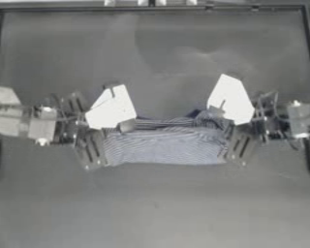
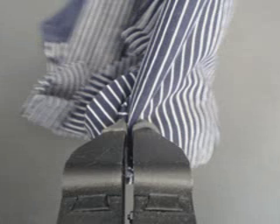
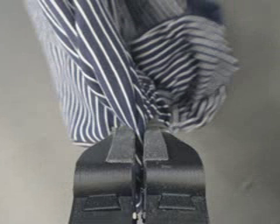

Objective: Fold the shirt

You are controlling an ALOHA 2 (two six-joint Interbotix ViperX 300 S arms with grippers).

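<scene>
Dark table (image 1: 151, 53) carries the shirt (image 1: 164, 143), left pincer (image 1: 126, 127) and right pincer (image 1: 216, 114) each clamping an end.

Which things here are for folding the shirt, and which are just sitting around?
For the job:
- the shirt, striped, held up between both arms
- left gripper, shut on one end of it
- right gripper, shut on the other end

Just there:
- the table; nothing else lies on it
</scene>
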